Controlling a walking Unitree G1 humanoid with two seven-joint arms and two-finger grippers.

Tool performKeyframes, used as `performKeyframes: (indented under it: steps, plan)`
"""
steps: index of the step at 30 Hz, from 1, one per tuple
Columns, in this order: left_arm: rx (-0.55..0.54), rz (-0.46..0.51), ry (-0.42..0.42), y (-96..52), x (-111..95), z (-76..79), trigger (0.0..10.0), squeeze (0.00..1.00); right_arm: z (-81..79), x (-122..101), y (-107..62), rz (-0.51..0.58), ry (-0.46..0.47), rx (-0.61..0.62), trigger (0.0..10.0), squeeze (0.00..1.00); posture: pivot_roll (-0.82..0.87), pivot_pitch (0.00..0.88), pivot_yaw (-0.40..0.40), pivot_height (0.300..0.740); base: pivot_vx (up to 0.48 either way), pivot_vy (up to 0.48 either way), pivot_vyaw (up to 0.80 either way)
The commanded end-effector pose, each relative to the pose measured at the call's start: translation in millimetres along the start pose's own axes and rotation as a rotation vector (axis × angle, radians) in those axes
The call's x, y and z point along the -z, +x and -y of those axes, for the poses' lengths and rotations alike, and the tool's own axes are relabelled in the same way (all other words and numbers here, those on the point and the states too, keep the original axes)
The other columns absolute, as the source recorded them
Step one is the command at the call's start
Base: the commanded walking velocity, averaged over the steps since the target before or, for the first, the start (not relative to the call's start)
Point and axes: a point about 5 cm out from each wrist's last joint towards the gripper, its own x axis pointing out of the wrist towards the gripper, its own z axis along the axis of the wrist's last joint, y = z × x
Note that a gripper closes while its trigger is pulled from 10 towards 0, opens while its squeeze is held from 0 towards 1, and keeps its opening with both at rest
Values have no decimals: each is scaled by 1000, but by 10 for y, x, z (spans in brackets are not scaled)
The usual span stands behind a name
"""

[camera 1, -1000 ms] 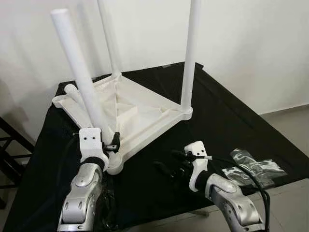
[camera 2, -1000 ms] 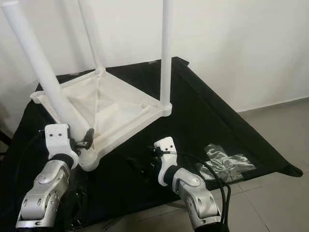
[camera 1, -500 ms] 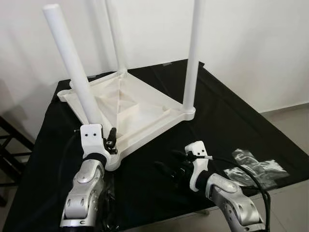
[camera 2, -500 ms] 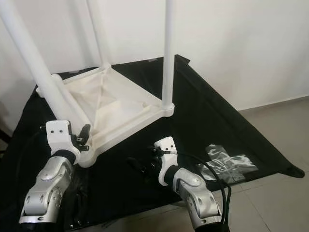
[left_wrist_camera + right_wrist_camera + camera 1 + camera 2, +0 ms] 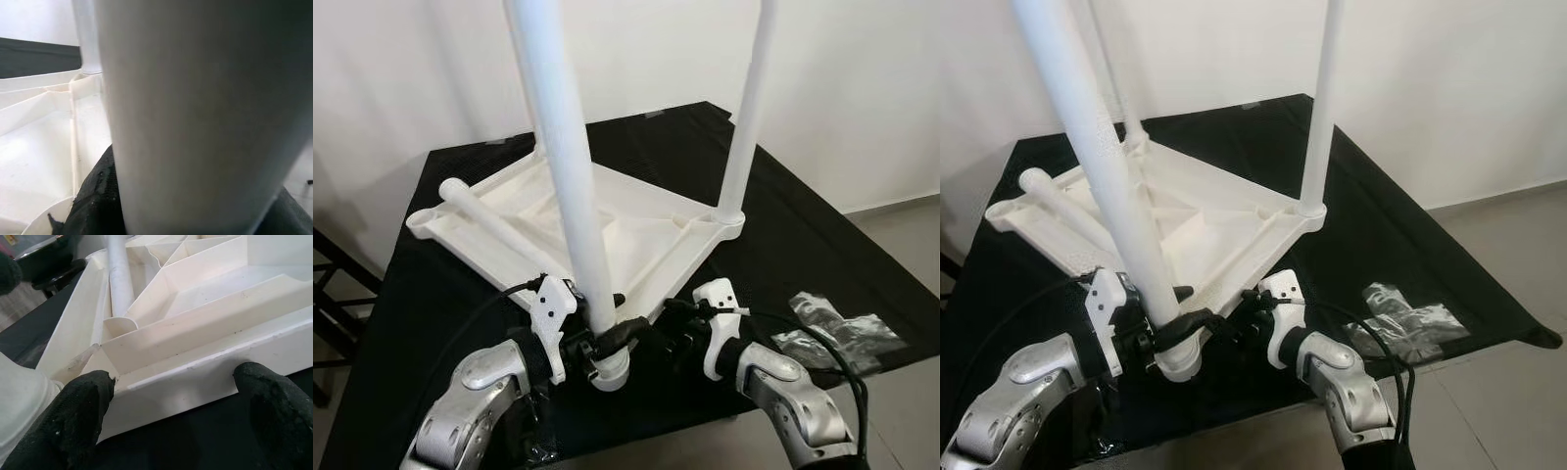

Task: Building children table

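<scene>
Fingers of left gripper [image 5: 597, 345] clamped round near white leg [image 5: 570, 186] just above its corner socket, right gripper [image 5: 677, 328] spread wide against upturned tabletop's [image 5: 646, 235] edge.

Black cloth [image 5: 783, 225] (wrinkled), plastic bags [image 5: 832, 333] beside.

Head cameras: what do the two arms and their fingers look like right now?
Both arms have silver, rounded shells. The left gripper and right gripper each have a white wrist block, with long black fingers of rough texture. Black cables loop along the forearms.
</scene>
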Motion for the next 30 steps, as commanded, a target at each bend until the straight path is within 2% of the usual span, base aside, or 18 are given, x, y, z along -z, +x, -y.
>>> performKeyframes:
  steps: [1, 5, 7, 8, 9, 10, 11, 12, 13, 14, 17, 19, 20, 22, 23, 24, 25, 30]
  plan:
    - [126, 56, -3, 102, -24, 130, 0, 0, -54, -34, 54, 15, -4, -26, 10000, 0, -129, 0, 42, 740, 0, 0, 0]
    - [136, 68, -5, 92, -28, 137, 0, 0, -56, -34, 50, 14, -3, -27, 10000, 0, -128, 0, 40, 740, 0, 0, 0]
    - [93, 66, 5, 91, -15, 108, 0, 0, -59, -36, 47, 13, -2, -28, 10000, 0, -126, 0, 42, 740, 0, 0, 0]
    - [26, 58, 5, 88, 2, 43, 4863, 0, -61, -36, 47, 14, 0, -29, 10000, 0, -127, 0, 42, 740, 0, 0, 0]
    - [-21, 52, 4, 84, 15, -3, 4863, 0, -62, -36, 48, 14, 1, -29, 10000, 0, -127, 0, 42, 740, 0, 0, 0]
    - [-113, 46, 11, 78, 32, -103, 10000, 0, -62, -38, 48, 14, 1, -29, 10000, 0, -126, 0, 44, 740, 0, 0, 0]
    - [-113, 46, 11, 78, 32, -103, 10000, 0, -62, -38, 48, 14, 1, -29, 10000, 0, -126, 0, 44, 740, 0, 0, 0]
    - [-189, 46, 8, 64, 48, -187, 10000, 510, -64, -38, 48, 15, 2, -29, 10000, 0, -123, 0, 44, 740, 0, 0, 0]
    - [-189, 46, 8, 64, 48, -187, 10000, 510, -64, -38, 48, 15, 2, -29, 10000, 0, -123, 0, 44, 740, 0, 0, 0]
    - [-287, 35, 22, 35, 74, -288, 10000, 1000, -65, -40, 49, 16, 4, -30, 10000, 0, -122, 0, 44, 740, 0, 0, 0]
    - [-565, 20, 18, -99, 111, -566, 10000, 1000, -71, -40, 50, 17, 8, -31, 10000, 0, -120, 0, 44, 740, 0, 0, 0]
    - [-695, -3, 42, -192, 108, -684, 10000, 1000, -74, -39, 50, 18, 10, -31, 10000, 0, -117, 0, 44, 740, 0, 0, 0]
    - [-695, -3, 42, -192, 108, -684, 10000, 1000, -74, -39, 50, 18, 10, -31, 10000, 0, -117, 0, 44, 740, 0, 0, 0]
    - [-783, -20, 54, -272, 106, -754, 10000, 1000, -75, -39, 49, 18, 11, -31, 10000, 0, -117, 0, 45, 740, 0, 0, 0]
    - [-885, -31, 48, -375, 105, -827, 10000, 910, -76, -38, 48, 19, 13, -31, 10000, 0, -115, 0, 45, 740, 0, 0, 0]
    - [-956, -37, 41, -448, 105, -873, 10000, 910, -77, -38, 47, 19, 14, -32, 10000, 0, -115, 1, 45, 740, 0, 0, 0]
    - [-1028, -46, 30, -526, 112, -913, 10000, 0, -77, -38, 46, 20, 14, -32, 10000, 0, -114, 2, 45, 740, 0, 0, 0]
    - [-1149, -50, 16, -659, 113, -960, 10000, 0, -74, -39, 44, 20, 16, -32, 10000, 0, -113, 2, 45, 740, 0, 0, 0]
